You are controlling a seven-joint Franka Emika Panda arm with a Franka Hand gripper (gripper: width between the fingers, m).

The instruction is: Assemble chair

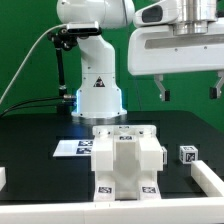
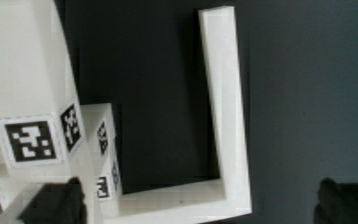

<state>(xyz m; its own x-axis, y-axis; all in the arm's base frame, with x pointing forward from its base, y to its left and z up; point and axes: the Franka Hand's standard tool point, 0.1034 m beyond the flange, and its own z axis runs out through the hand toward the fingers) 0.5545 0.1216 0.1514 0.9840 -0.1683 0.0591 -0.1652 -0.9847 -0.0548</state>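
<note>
The partly joined chair [image 1: 125, 160] is a matte white blocky piece with marker tags on its front. It stands at the front middle of the black table. A small white tagged part [image 1: 187, 153] lies apart from it, toward the exterior view's right. My gripper [image 1: 189, 90] hangs high above the table on that side, with its jaws wide apart and nothing between them. In the wrist view a white tagged chair part [image 2: 51, 130] sits beside one dark fingertip [image 2: 51, 205]. My gripper [image 2: 197, 205] is open and empty there too.
A thin white L-shaped rail [image 2: 220, 100] lies on the black table below the gripper; it also shows at the exterior view's right edge [image 1: 208, 180]. The marker board [image 1: 72, 148] lies behind the chair, in front of the robot base [image 1: 98, 95]. A white piece [image 1: 3, 178] sits at the left edge.
</note>
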